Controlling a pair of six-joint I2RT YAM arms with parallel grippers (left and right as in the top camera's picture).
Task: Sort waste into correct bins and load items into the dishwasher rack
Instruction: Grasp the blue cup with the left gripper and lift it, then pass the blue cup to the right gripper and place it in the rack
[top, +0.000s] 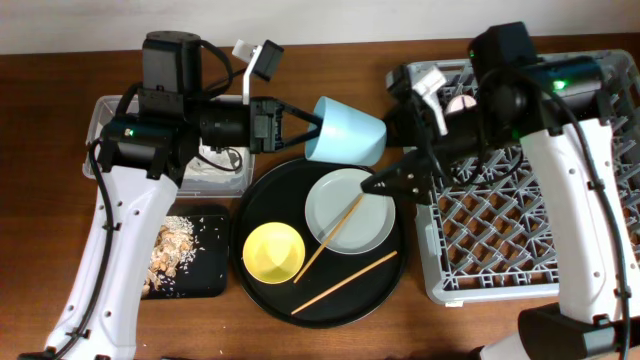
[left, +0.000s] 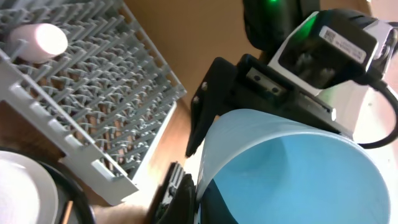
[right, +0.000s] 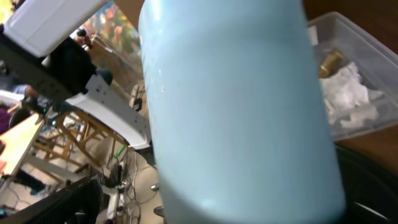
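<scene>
My left gripper (top: 312, 130) is shut on the rim of the light-blue cup (top: 345, 132), holding it on its side above the round tray's far edge; one finger shows against the rim in the left wrist view (left: 186, 199). My right gripper (top: 388, 150) is open, its fingers spread around the cup's base. The cup fills the right wrist view (right: 236, 106), with one of those fingers showing at the lower left. The pink cup (top: 462, 103) lies in the grey dishwasher rack (top: 520, 230). The yellow bowl (top: 273, 250), the plate (top: 350, 210) and two chopsticks (top: 330, 237) lie on the round black tray (top: 400, 270).
The clear box (top: 110, 115) at the left, under my left arm, holds the white napkin (right: 348, 93) and the gold wrapper (right: 329, 61). The shallow black tray (top: 215, 285) in front of it holds food scraps (top: 170, 250).
</scene>
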